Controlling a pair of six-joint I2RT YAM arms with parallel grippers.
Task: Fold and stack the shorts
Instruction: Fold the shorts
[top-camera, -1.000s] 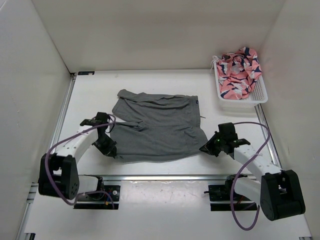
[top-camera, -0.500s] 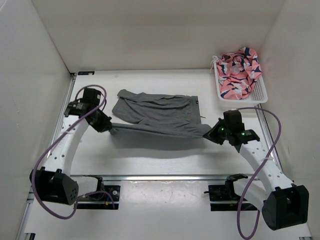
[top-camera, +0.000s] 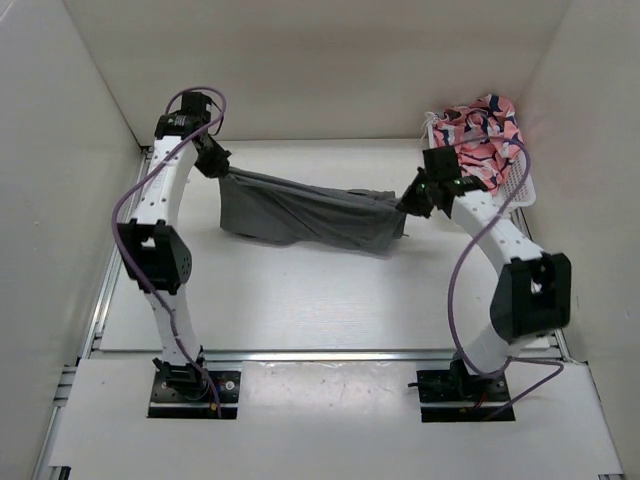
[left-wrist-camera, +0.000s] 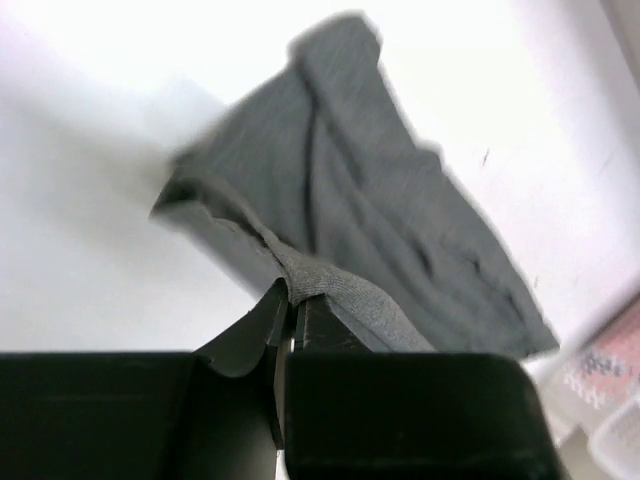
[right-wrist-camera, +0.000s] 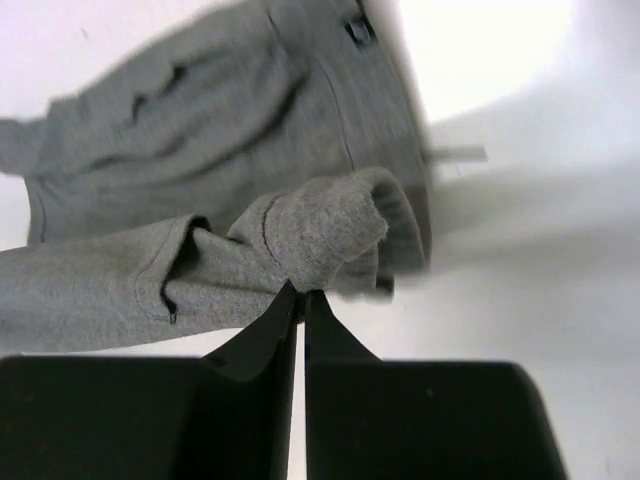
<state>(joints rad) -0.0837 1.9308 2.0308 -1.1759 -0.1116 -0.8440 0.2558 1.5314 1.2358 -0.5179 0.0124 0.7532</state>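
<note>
The grey shorts (top-camera: 305, 213) hang stretched between my two grippers above the far part of the table, the lower edge sagging. My left gripper (top-camera: 218, 166) is shut on the left corner of the shorts; the left wrist view shows the fabric (left-wrist-camera: 390, 230) pinched at the gripper (left-wrist-camera: 292, 300). My right gripper (top-camera: 408, 204) is shut on the right corner; the right wrist view shows a bunched fold of the shorts (right-wrist-camera: 250, 200) clamped at the gripper (right-wrist-camera: 301, 292).
A white basket (top-camera: 520, 192) at the far right holds pink patterned clothing (top-camera: 480, 140), close to my right arm. White walls enclose the table on the left, back and right. A metal rail (top-camera: 320, 355) runs along the near edge.
Both grippers have lifted the near edge of the shorts and carried it up and toward the far side. The shorts have gone from lying flat to hanging stretched between the grippers.
</note>
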